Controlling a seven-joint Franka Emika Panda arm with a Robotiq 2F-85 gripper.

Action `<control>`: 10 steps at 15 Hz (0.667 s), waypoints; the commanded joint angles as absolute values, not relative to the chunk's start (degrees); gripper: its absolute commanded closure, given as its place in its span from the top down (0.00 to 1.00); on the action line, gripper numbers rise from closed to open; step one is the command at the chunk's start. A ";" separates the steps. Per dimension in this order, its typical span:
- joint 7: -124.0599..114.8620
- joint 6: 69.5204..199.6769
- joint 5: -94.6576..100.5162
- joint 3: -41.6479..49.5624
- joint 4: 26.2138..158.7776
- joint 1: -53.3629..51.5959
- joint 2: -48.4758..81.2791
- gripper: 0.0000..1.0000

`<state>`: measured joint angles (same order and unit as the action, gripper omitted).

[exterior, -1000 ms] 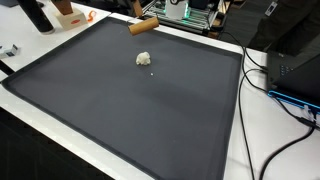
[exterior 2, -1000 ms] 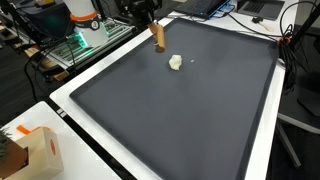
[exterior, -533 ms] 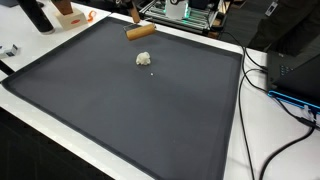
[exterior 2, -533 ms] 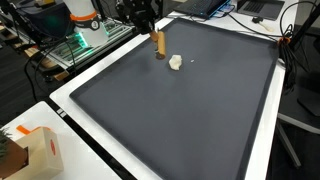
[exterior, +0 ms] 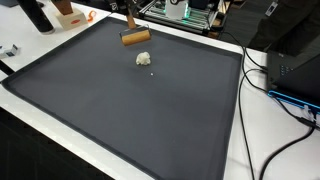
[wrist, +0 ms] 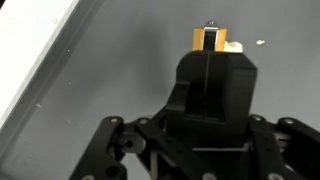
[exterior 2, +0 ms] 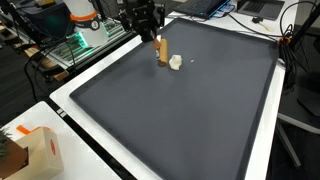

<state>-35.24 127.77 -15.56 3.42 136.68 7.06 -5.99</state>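
Observation:
A small brown wooden roller hangs just over the far edge of the black mat, with my gripper shut on it. In an exterior view the roller hangs level below the gripper, close beside a small white crumpled lump. That lump lies on the mat just in front of the roller. In the wrist view the roller's end sticks out past the shut fingers, with the lump right behind it.
The mat lies on a white table. An orange and white carton stands at a near corner. Black equipment and cables sit at one side, electronics behind the mat.
The gripper has carried the roller lower and nearer the white lump. The lump has not moved.

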 commanded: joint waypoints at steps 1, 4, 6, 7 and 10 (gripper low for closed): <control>-37.38 130.37 -16.61 3.73 137.36 6.76 -5.73 0.23; -39.04 131.10 -16.19 3.65 137.42 6.63 -5.56 0.23; -39.99 131.22 -15.70 3.56 137.47 6.52 -5.69 0.23; -41.04 131.36 -14.33 3.41 137.54 6.58 -5.84 0.23; -42.43 129.94 -13.44 3.24 137.35 6.44 -6.32 0.23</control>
<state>-39.93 130.24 -14.93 3.30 136.69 6.84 -4.91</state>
